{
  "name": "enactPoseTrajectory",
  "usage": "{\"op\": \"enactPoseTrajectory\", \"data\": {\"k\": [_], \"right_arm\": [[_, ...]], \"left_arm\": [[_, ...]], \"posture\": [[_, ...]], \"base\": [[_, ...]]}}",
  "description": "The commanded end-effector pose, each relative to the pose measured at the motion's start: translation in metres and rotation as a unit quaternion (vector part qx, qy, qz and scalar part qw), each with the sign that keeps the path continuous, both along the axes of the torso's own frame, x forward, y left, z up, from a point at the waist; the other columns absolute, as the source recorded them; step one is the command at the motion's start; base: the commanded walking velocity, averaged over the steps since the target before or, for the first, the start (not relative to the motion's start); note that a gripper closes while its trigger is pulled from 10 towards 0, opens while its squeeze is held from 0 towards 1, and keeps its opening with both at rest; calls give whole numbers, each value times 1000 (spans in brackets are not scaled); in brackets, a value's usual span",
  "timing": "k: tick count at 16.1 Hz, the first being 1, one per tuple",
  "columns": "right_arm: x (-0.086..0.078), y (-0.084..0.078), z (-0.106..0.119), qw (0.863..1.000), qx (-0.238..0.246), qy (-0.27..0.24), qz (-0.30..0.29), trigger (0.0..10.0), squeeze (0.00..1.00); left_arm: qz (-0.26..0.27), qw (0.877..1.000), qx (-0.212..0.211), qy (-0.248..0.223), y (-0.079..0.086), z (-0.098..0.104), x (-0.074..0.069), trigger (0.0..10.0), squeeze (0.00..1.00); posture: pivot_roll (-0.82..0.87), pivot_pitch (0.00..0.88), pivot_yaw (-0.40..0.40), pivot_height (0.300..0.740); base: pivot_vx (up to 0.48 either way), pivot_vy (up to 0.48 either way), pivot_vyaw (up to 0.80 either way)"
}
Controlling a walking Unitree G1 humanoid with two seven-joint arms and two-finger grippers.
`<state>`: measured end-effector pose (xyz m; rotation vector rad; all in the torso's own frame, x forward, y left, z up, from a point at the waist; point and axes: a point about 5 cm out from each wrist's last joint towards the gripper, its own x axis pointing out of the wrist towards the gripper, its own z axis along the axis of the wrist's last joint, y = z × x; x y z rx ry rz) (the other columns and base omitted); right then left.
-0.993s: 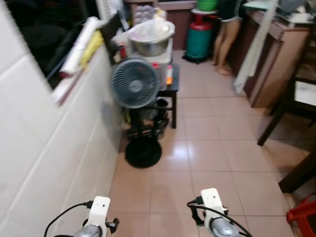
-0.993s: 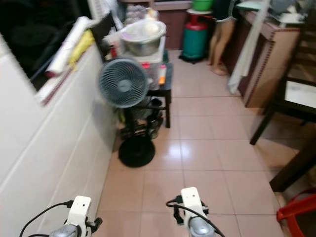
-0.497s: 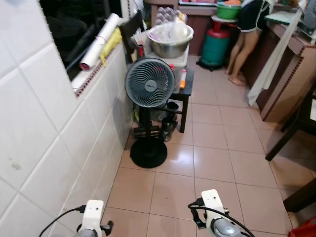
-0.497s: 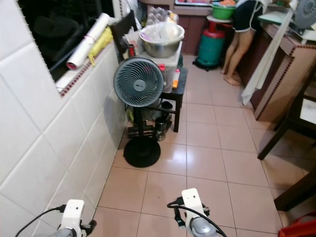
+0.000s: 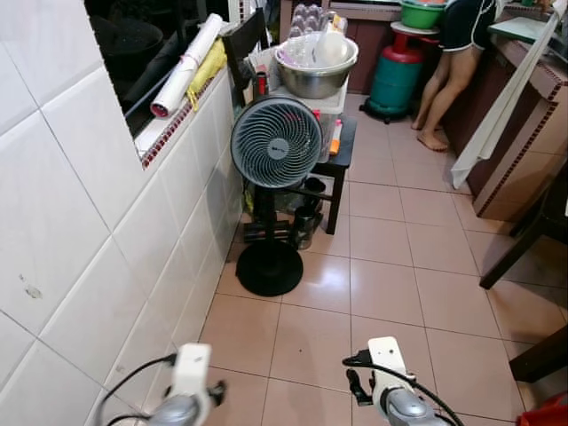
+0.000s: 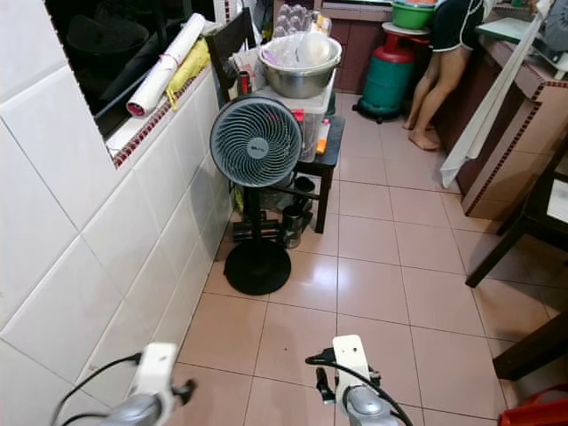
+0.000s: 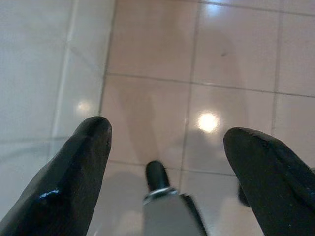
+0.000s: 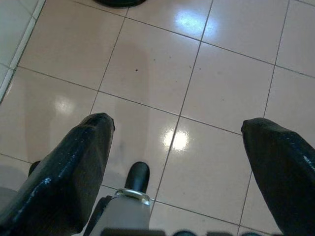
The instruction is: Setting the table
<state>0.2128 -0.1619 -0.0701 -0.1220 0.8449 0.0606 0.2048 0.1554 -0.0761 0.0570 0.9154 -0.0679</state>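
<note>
Pinkish floor tiles [image 5: 382, 293] run ahead in a corridor, with the standing fan [image 5: 276, 142] as the landmark at its left edge: its round black base sits on the tiles just beside the white tiled wall [image 5: 98, 240]. Right behind the fan, a small dark stool [image 5: 342, 160] carries a big steel bowl [image 5: 317, 75] on a white box. Above and left of the fan, a rolled white sheet [image 5: 186, 67] lies along the wall's ledge. Right of the fan the floor is open and bare up to a brown cabinet [image 5: 524, 151] and dark chair legs [image 5: 524, 240] at the far edge. Beyond the fan, a person's legs [image 5: 444, 98] stand by a green gas cylinder [image 5: 395, 80]. Nothing to set on a table can be made out. Nearer than the fan, both arms hang low over bare tile: the left gripper [image 7: 167, 147] has its jaws spread wide and empty close to the wall's foot, the right gripper [image 8: 177, 142] likewise wide and empty.
</note>
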Motion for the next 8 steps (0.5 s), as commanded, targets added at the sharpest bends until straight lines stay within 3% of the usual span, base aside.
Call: {"op": "enactPoseTrajectory", "data": {"k": [1, 3, 8], "right_arm": [[0, -2, 0, 1000, 2, 3, -11, 10000, 0], [0, -3, 0, 1000, 0, 4, -15, 10000, 0], [-2, -5, -1, 1000, 2, 5, -24, 10000, 0]], "left_arm": [[-4, 1000, 12, 1, 1, 1, 1, 10000, 0], [-6, 1000, 14, -1, 2, 1, 3, 10000, 0], [-2, 999, 49, 11, 54, 2, -8, 10000, 0]], "posture": [[-18, 0, -1, 740], [-24, 0, 4, 740], [-33, 0, 9, 740]], "base": [[0, 0, 0], [0, 0, 0], [0, 0, 0]]}}
